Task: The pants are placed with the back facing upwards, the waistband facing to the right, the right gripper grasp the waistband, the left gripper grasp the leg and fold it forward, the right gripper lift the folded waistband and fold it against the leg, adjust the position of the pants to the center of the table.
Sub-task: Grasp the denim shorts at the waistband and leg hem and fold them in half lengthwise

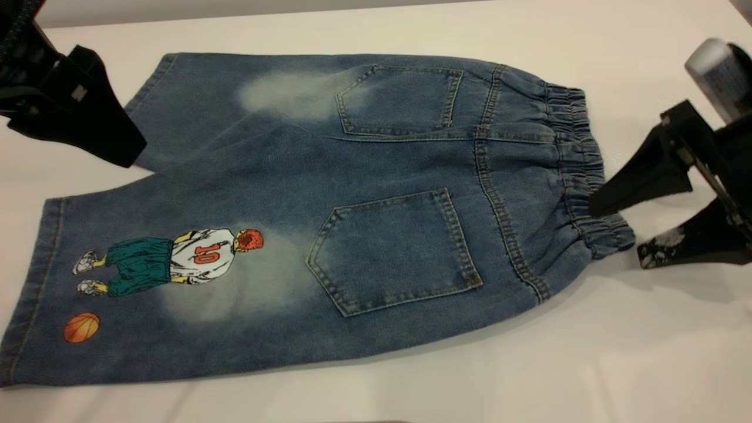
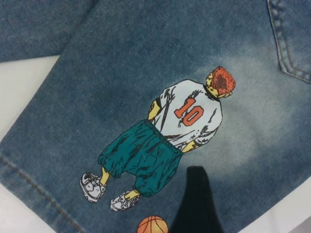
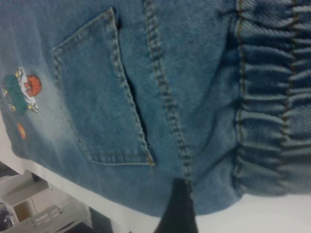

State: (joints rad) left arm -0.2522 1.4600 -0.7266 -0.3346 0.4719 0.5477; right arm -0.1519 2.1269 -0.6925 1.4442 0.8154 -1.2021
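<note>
The pants (image 1: 376, 194) lie flat on the white table (image 1: 646, 352), back pockets up, legs to the left. Their gathered waistband (image 1: 578, 147) points right. The near leg carries the "10" player print (image 2: 189, 114) and an orange ball (image 1: 81, 327). My right gripper (image 1: 618, 232) is open at the waistband's near end: one finger touches the ruffles and the other rests on the table beyond the corner. One right finger (image 3: 177, 208) shows near the waistband (image 3: 272, 121). My left gripper (image 1: 100, 138) is open above the near leg, by the print; only one finger (image 2: 194, 204) shows, over the denim.
Bare white tabletop surrounds the pants (image 3: 97, 97) along the front and right. The table's far edge (image 1: 235, 14) runs just behind the far leg. White furniture (image 3: 43, 208) stands beyond the table's edge in the right wrist view.
</note>
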